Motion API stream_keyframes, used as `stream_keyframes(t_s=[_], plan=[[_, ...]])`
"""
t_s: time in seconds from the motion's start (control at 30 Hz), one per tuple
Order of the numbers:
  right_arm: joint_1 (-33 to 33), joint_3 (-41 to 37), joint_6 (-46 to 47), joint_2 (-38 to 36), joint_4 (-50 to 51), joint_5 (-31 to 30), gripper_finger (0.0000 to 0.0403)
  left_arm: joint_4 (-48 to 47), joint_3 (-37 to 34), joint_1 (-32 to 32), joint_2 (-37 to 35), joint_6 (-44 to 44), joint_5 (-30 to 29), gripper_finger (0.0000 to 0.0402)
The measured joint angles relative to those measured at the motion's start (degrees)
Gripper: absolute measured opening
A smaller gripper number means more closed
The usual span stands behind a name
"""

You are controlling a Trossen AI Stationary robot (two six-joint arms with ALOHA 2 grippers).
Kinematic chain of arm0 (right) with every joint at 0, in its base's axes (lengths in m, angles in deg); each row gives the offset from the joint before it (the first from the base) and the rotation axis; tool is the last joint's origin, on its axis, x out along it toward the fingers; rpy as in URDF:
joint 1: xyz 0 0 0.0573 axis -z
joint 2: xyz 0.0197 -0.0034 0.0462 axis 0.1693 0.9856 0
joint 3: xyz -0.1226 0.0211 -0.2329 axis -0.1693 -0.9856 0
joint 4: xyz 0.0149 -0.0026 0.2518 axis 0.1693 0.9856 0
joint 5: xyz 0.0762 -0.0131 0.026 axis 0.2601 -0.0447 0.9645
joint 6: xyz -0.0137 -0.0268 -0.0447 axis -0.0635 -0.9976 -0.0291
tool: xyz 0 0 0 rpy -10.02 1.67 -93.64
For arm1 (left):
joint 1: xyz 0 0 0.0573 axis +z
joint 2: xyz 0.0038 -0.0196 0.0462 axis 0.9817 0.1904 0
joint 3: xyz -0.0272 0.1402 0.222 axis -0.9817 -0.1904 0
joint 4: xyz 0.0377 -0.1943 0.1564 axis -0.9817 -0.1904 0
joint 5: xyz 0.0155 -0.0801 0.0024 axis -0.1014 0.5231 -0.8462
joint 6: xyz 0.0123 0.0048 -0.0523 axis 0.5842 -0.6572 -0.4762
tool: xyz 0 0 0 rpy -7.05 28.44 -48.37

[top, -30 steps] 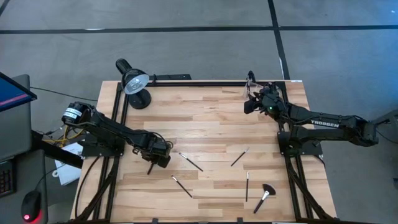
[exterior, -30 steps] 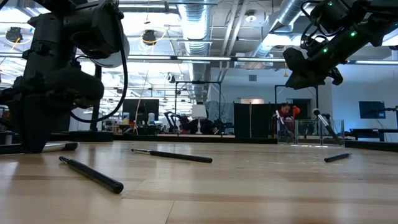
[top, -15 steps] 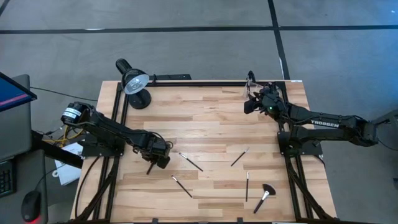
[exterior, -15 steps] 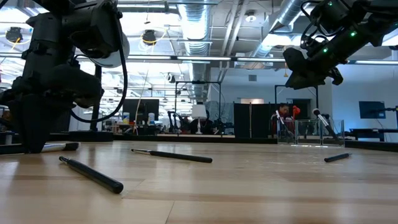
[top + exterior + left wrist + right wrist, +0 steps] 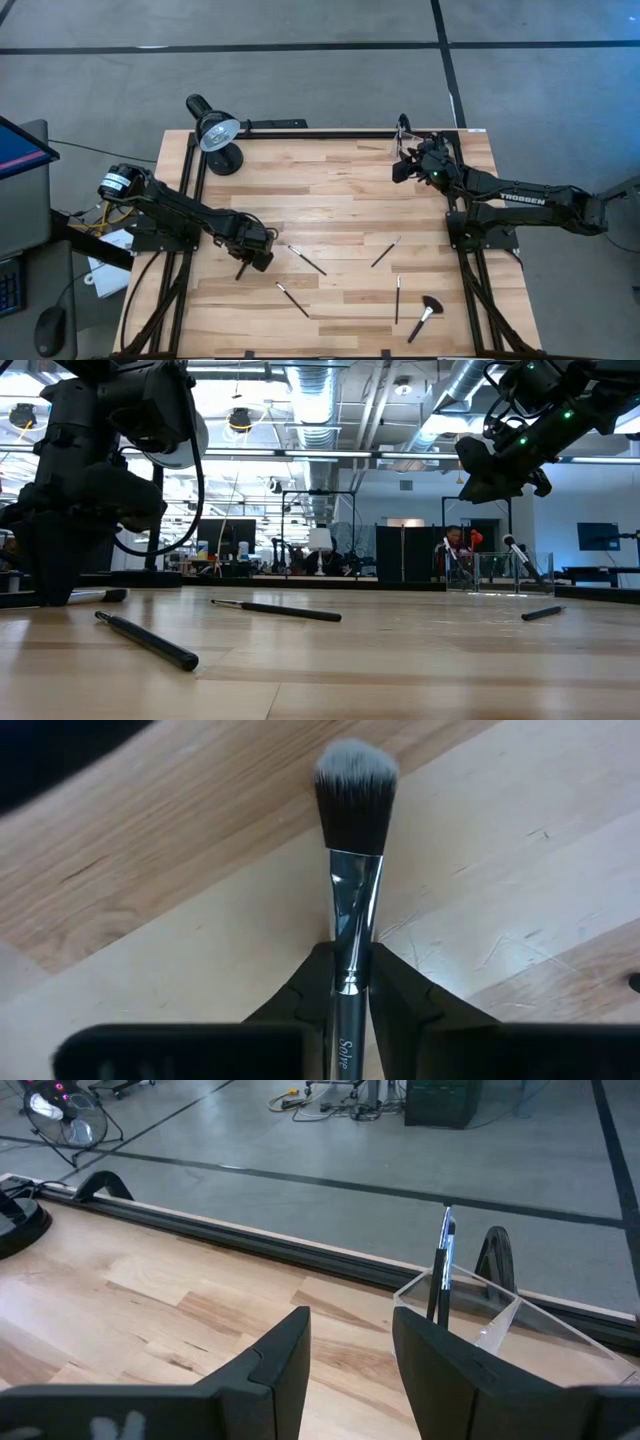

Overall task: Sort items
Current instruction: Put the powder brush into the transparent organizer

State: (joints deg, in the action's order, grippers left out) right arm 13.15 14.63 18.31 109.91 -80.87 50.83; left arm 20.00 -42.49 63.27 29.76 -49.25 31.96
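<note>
One makeup brush [image 5: 352,900] sits pinched between the fingers of the left gripper [image 5: 243,268], low over the table's [image 5: 340,180] left side, its bristle tip poking out past them. Five loose brushes [image 5: 306,259] lie further right, apart from either gripper. The right gripper [image 5: 400,168] hangs slightly parted and empty at the far right corner, just beside the clear container [image 5: 470,1315] with two brushes standing in it.

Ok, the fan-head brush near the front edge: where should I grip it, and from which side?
Grip the fan brush mid-handle, coming straight down with the fingers across the shaft. It lies flat, the handle is slim and bare, and the wide black head would splay under the pads.
</note>
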Motion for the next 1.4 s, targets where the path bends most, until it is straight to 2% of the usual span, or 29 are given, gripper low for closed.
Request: stream_keyframes(t_s=[0.1,0.27,0.6,0.73,0.87,1.13,1.27,1.4], plan=[[0.0,0.0,0.0,0.0,0.0,0.0,0.0138,-0.4,0.9,0.0,-0.4,2.0,-1.0,0.0040],[0.0,0.0,0.0,0.0,0.0,0.0,0.0137,1.4,1.6,0.2,-3.2,2.9,-8.2,0.0040],[0.0,0.0,0.0,0.0,0.0,0.0,0.0137,2.9,1.6,0.1,-8.1,8.3,-12.9,0.0040],[0.0,0.0,0.0,0.0,0.0,0.0,0.0134,7.9,1.6,0.1,-8.2,14.2,-17.2,0.0040],[0.0,0.0,0.0,0.0,0.0,0.0,0.0136,18.1,1.6,0.1,-8.2,23.8,-20.4,0.0040],[0.0,0.0,-0.2,0.0,-0.1,-0.3,0.0137,38.8,1.7,3.0,-8.2,44.0,-19.6,0.0040],[0.5,0.0,-4.2,0.0,-3.2,-3.4,0.0137,49.6,1.7,5.8,-8.2,52.9,-14.5,0.0040],[1.0,0.0,-2.6,0.0,-4.7,-3.1,0.0139,58.0,1.8,8.9,-8.3,58.2,-6.9,0.0040]])
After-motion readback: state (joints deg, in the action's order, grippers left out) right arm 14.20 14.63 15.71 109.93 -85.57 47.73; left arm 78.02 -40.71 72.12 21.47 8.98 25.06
